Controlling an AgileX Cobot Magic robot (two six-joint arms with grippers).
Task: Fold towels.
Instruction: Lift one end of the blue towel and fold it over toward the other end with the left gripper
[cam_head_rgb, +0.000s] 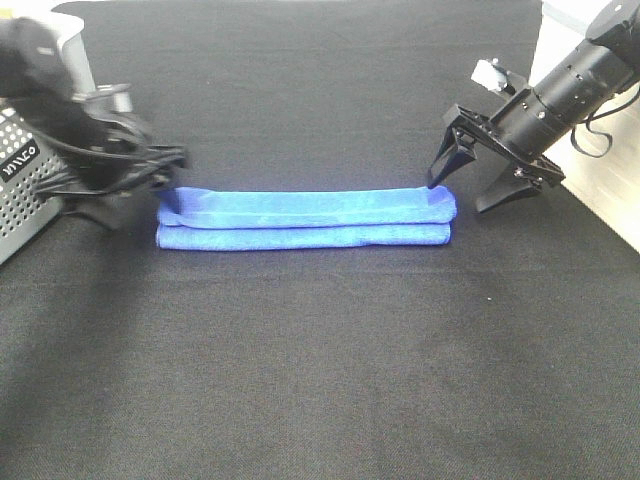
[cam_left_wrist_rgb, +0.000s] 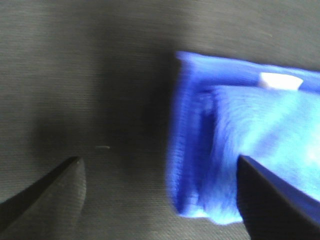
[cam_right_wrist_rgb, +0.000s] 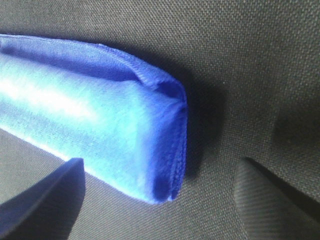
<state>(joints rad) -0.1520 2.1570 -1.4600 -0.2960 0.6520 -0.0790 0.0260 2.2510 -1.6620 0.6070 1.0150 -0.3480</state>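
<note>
A blue towel lies folded into a long narrow strip across the middle of the black cloth. My left gripper, blurred, is at the strip's left end. In the left wrist view the left gripper is open, with the towel's end and its white label under and between the fingers. My right gripper is open at the strip's right end. In the right wrist view the right gripper stands astride the towel's folded end, holding nothing.
A grey perforated box stands at the left edge behind the left arm. The black cloth covers the table; a pale bare surface shows along the right edge.
</note>
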